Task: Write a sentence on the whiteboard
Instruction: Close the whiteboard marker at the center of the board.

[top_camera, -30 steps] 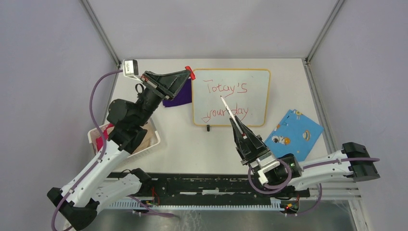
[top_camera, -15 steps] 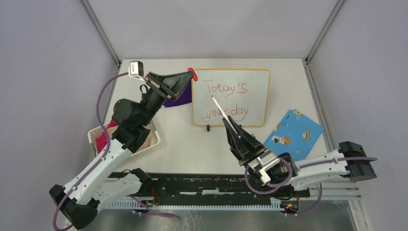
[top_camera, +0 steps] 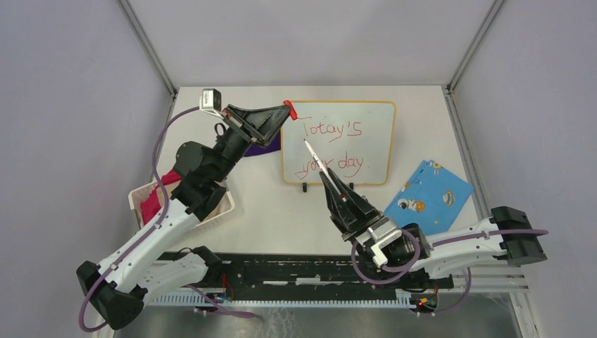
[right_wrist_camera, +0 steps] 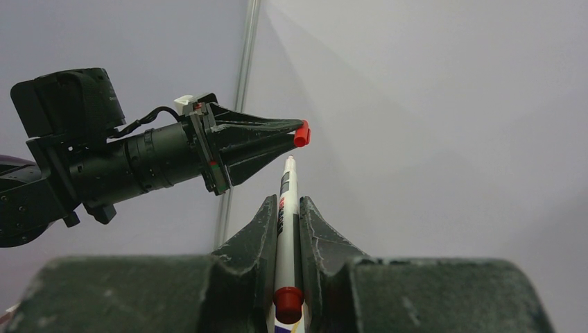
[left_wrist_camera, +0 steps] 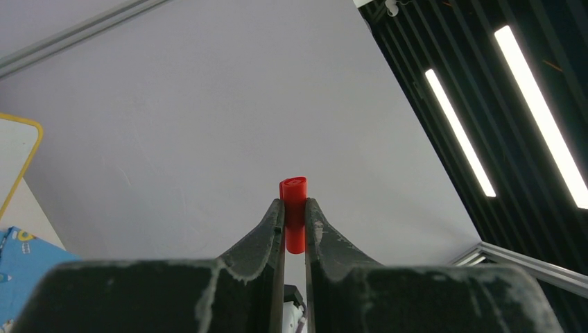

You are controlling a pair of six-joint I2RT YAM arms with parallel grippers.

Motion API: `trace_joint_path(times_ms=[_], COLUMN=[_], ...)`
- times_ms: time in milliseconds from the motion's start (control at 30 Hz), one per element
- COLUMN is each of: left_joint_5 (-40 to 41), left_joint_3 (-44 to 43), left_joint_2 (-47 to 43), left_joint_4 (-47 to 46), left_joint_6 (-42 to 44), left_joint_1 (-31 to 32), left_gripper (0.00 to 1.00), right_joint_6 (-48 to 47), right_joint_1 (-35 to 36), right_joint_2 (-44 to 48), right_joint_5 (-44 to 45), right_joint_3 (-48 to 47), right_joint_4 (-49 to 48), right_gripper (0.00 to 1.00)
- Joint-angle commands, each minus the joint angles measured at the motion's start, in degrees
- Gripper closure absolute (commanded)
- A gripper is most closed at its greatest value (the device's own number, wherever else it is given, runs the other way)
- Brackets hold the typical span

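1. White tabletop (top_camera: 281,211); whiteboard (top_camera: 376,144) stands far-centre on small black feet;
2. blue card (top_camera: 429,193) lies flat near its right corner;
3. white basket (top_camera: 134,202) at left edge; purple cloth (top_camera: 264,148) beside the board's left side.

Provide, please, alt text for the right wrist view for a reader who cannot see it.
The right gripper clamps a white marker, pointing up and away. Above its tip, the left gripper holds a red cap before a plain grey wall.
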State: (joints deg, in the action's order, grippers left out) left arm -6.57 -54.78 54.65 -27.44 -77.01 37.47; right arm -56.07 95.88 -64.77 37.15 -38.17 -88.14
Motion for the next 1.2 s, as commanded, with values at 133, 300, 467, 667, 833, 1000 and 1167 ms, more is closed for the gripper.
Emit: trace_joint_path(times_ms=[133, 300, 467, 667, 833, 1000, 1167], left_joint_5=[2.2, 3.6, 3.6, 3.4, 3.4, 3.3, 2.3], left_joint_3=[2.2, 3.6, 3.6, 3.8, 4.0, 4.4, 5.1], left_joint_2=[-2.3, -3.1, -3.4, -3.7, -4.1, -4.7, -4.9], left_joint_4=[-3.6, -3.5, -3.2, -3.1, -2.3, -1.5, -1.5], left_joint_6=[-4.0, -4.5, -4.3, -3.9, -3.6, -3.3, -3.1], left_joint_1=[1.9, 2.9, 3.5, 4.1, 4.4, 4.5, 4.9], left_gripper=[0.98, 0.98, 0.98, 0.98, 0.98, 0.98, 0.98], right_joint_6=[-1.0, -1.1, -1.3, -1.8, -2.3, -2.8, -2.9], right_joint_1=[-0.1, -0.1, 0.0, -0.1, -0.1, -0.2, -0.2], right_joint_2=[-1.1, -1.8, -2.2, -2.4, -2.6, -2.9, -3.2], right_joint_5=[1.9, 2.1, 2.4, 2.7, 2.9, 3.1, 3.0], right_joint_3=[-2.8, -3.0, -3.1, -3.2, -3.3, -3.4, -3.6], right_joint_4=[-10.5, -11.3, -11.7, -12.5, -12.9, -13.6, -13.7], right_gripper=[1.0, 1.0, 1.0, 1.0, 1.0, 1.0, 1.0])
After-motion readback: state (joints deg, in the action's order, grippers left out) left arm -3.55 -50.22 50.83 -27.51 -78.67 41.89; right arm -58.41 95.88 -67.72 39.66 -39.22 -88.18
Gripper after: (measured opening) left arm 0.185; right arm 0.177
